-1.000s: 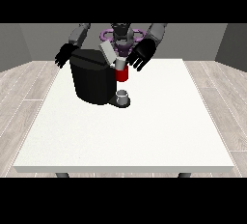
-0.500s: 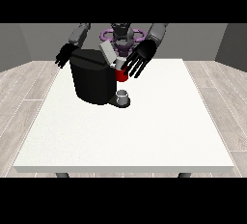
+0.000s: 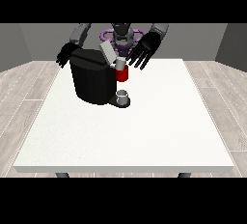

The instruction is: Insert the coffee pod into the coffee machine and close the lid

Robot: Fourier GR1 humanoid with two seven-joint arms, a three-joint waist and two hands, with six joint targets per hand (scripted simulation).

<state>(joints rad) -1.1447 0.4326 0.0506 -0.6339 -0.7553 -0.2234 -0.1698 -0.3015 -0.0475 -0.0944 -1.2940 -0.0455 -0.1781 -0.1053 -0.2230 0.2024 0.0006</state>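
1. The white table (image 3: 144, 136) filled the middle of the frame, its far edge near the top.
2. The black machine (image 3: 91, 78) stood at the table's upper left, upright.
3. The robot (image 3: 121, 34) was small at the top centre, behind the table, both arms reaching forward.
4. The hand at the view's right (image 3: 146, 48) hovered just above and right of the machine's red front part, fingers spread wide and straight, holding nothing.
5. The hand at the view's left (image 3: 66, 54) sat behind the machine's upper left corner; whether its fingers were open or curled could not be told.
6. The grey lid (image 3: 107, 51) stood tilted up at the machine's top.
7. A red part (image 3: 122, 74) showed on the machine's right side, with a pale piece (image 3: 120, 63) on top, perhaps the pod; I could not tell.
8. A small grey cup (image 3: 123, 95) stood on the machine's base, below the red part.
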